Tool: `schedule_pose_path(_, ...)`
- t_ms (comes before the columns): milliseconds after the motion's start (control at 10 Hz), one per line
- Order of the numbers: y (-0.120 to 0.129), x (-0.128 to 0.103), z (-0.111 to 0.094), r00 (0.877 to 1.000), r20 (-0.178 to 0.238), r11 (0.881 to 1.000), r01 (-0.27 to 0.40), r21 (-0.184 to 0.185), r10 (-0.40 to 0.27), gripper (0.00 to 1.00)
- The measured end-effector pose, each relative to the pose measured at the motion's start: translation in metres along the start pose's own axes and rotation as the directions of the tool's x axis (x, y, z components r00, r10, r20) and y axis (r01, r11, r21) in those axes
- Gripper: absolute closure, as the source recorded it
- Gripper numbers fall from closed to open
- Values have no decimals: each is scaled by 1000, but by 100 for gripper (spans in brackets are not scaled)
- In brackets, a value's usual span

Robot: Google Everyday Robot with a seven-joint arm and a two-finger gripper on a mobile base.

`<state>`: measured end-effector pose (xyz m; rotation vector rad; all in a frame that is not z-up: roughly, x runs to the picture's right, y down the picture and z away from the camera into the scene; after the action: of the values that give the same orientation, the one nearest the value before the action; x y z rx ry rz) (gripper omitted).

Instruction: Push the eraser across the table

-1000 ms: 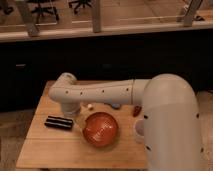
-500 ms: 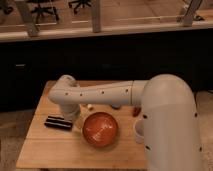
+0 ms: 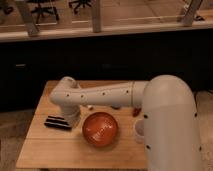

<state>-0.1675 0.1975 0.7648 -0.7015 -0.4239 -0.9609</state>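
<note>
Eraser [image 3: 56, 122] lies nr left edge of table [image 3: 35, 150]; gripper [image 3: 72, 119] sits at its right end, tucked under the wrist. Open or closed, we can't tell. Orange bowl [image 3: 100, 128] mid-table, twd front edge.

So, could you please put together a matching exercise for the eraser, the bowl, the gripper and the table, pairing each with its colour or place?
Things:
1. eraser
2. bowl
3. gripper
4. table

Descriptions:
A. light wooden planks
B. orange-red, near the table's middle
C. black, lying flat toward the left edge in the picture
D. at the end of the white arm, down low right beside the eraser

Pairs: 1-C, 2-B, 3-D, 4-A.
</note>
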Motion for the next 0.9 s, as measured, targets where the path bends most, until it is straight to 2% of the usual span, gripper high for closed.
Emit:
schedule_pose_path(200, -1, 0, 3, 1000, 2, 1000, 2, 3, -2, 97)
schedule_pose_path(900, -18, 16, 15, 1000, -6, 1000, 12, 18, -12, 98)
